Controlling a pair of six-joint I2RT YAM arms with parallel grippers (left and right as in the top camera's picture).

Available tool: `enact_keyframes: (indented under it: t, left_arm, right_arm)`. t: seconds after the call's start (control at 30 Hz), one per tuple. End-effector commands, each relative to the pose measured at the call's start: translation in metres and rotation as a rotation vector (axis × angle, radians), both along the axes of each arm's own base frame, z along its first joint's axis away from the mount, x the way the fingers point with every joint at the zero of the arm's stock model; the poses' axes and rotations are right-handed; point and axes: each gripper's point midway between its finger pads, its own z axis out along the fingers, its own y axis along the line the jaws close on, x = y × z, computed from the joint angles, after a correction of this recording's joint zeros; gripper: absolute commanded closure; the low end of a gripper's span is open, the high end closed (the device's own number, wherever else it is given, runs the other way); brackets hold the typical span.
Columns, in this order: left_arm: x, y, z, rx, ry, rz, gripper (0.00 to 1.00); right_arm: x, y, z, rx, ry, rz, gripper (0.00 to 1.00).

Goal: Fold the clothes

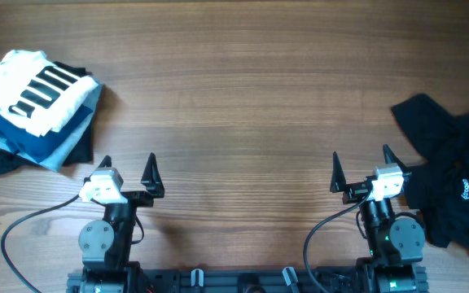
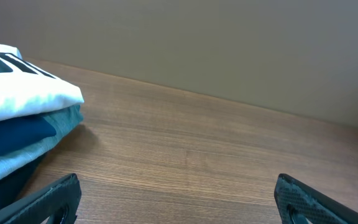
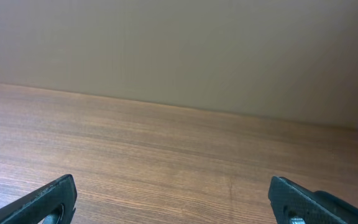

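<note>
Wooden table (image 1: 243,98) holds folded stack (image 1: 35,102) and crumpled black garment (image 1: 454,175).

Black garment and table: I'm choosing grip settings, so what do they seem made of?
The black garment looks like soft, matte fabric, probably a knit: it lies limp in rumpled folds. The table looks like wood or wood-look laminate, smooth, low sheen: grain lines show, but which cannot be told.

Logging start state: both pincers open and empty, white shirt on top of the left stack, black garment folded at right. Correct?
No: the black garment is not folded; it lies crumpled beside the right pincer, per the overhead view. The rest stands: left pincer open too, both empty, white shirt atop the left stack.
</note>
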Motion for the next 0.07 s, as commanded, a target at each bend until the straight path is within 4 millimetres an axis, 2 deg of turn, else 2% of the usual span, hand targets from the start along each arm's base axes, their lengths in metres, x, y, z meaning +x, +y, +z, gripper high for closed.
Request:
enact_keyframes:
  t: [0.0, 0.03]
  left_arm:
    - [-0.0003, 0.0003, -0.0012, 0.019, -0.002, -0.003, 0.00]
    - [-0.0003, 0.0003, -0.0012, 0.019, -0.002, -0.003, 0.00]
  right_arm:
    - [-0.0005, 0.0013, 0.0018, -0.009, -0.009, 0.009, 0.00]
    - [-0.0005, 0.0013, 0.0017, -0.008, -0.009, 0.009, 0.00]
